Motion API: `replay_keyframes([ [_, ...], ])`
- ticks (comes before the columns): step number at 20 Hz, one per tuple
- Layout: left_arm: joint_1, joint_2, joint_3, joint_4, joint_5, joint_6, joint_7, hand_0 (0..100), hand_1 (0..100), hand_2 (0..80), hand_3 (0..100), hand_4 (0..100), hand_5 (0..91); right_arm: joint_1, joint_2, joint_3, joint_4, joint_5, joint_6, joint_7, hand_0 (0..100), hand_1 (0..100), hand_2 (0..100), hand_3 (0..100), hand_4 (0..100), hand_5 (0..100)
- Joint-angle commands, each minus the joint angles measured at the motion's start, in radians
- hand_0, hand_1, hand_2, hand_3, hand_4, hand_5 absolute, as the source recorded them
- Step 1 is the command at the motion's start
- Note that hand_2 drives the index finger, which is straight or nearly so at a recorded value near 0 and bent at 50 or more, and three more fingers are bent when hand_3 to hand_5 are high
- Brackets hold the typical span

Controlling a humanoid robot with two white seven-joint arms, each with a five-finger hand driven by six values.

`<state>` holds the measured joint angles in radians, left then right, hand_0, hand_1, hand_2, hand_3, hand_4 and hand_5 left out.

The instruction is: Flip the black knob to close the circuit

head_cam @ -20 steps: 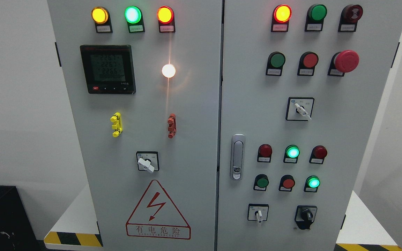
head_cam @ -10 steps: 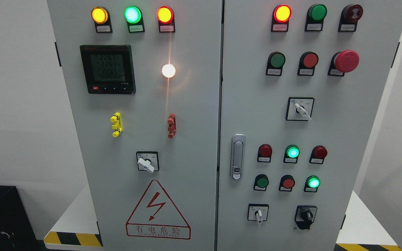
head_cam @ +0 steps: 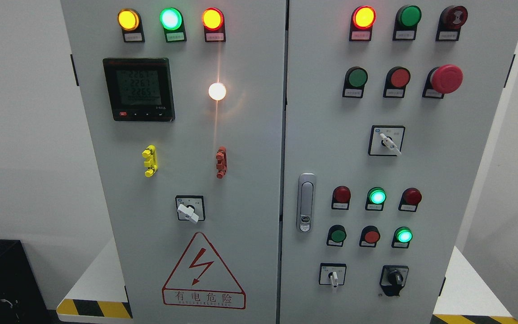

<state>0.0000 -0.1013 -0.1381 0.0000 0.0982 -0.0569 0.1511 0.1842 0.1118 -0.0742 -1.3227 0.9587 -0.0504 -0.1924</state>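
Right now neither of the robot's hands shows anywhere, so I cannot tell how the fingers are set or how either arm is posed; nothing has reached the cabinet [head_cam: 250, 135] yet. The black knob [head_cam: 394, 278] sits at the bottom right of the right-hand door, low on the panel, just to the right of a white-handled selector switch [head_cam: 332, 275] and below a row of small lamps, one of them a lit green lamp [head_cam: 404, 236]. Its grip bar points roughly straight up and down, which I take to be the open position. It is mounted low and toward the right edge, so I would guess the right arm is the natural one to come in for it, from below. The red mushroom stop button [head_cam: 445, 79] is well apart, high up on the same door, so there is little risk of brushing it. The job looks untouched.
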Motion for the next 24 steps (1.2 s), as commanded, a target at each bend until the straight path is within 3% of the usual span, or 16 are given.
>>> replay_keyframes([
  [1, 0.023, 0.000, 0.000, -0.029, 0.000, 0.000, -0.001, 12, 56, 0.0, 0, 0, 0.0, -0.006, 0.005, 0.002, -0.204, 0.112, 0.010, 0.005, 0, 0, 62, 84, 73, 71],
  [12, 0.023, 0.000, 0.000, -0.029, 0.000, 0.000, -0.001, 12, 56, 0.0, 0, 0, 0.0, -0.095, 0.008, -0.018, -0.271, 0.178, 0.086, 0.025, 0, 0, 82, 100, 88, 92],
  [18, 0.023, 0.000, 0.000, -0.029, 0.000, 0.000, -0.001, 12, 56, 0.0, 0, 0, 0.0, -0.161, 0.014, -0.019, -0.302, 0.181, 0.132, 0.068, 0, 0, 88, 100, 95, 97],
  [24, 0.023, 0.000, 0.000, -0.029, 0.000, 0.000, -0.001, 12, 56, 0.0, 0, 0, 0.0, -0.219, 0.016, -0.027, -0.308, 0.210, 0.165, 0.073, 0, 0, 90, 100, 96, 99],
])
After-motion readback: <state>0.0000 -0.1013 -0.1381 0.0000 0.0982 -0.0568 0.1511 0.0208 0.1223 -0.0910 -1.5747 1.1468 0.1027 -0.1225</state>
